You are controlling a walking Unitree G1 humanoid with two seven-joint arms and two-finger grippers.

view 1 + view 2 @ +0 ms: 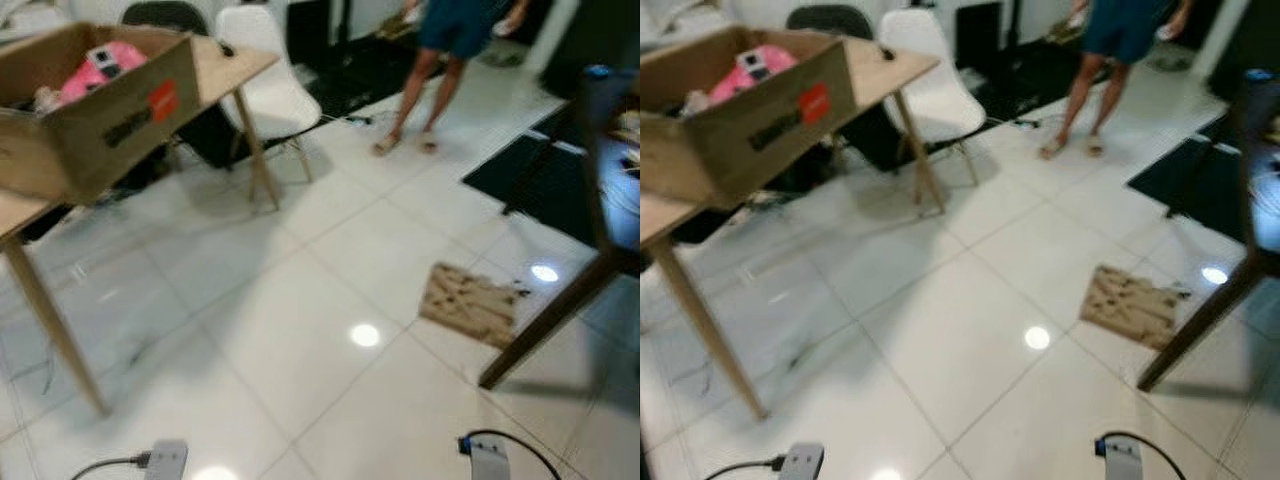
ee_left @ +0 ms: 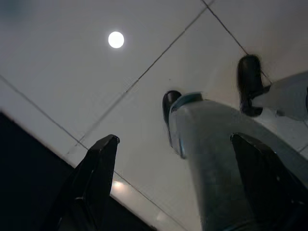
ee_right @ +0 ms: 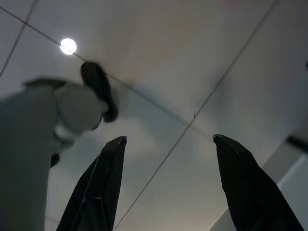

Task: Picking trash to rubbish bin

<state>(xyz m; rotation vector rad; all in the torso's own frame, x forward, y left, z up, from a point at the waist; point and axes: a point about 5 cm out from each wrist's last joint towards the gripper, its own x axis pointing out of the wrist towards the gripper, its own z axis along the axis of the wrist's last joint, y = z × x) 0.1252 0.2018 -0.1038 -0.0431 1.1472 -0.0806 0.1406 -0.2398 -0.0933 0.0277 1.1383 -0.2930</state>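
White glossy floor tiles [image 1: 300, 330] spread under us w/ ceiling lights mirrored in them. Nearest, both arms hang low: left gripper [image 2: 173, 187] and right gripper [image 3: 168, 185] each w/ fingers spread wide, holding nothing, pointed at bare tile. Ahead to our right, the trash, a flat brown cardboard scrap [image 1: 470, 302], creased and ragged-edged, lies on the floor just beside a dark table leg [image 1: 550, 325]. We should prob. walk up square to it, stop short of the leg, then pinch a lifted edge, since flat card resists a top grab. Farther left, a cardboard box [image 1: 95, 110] sits on a wooden table [image 1: 225, 65]; beyond, a white chair [image 1: 270, 85] and a person [image 1: 440, 70] standing. Can't spot any bin.
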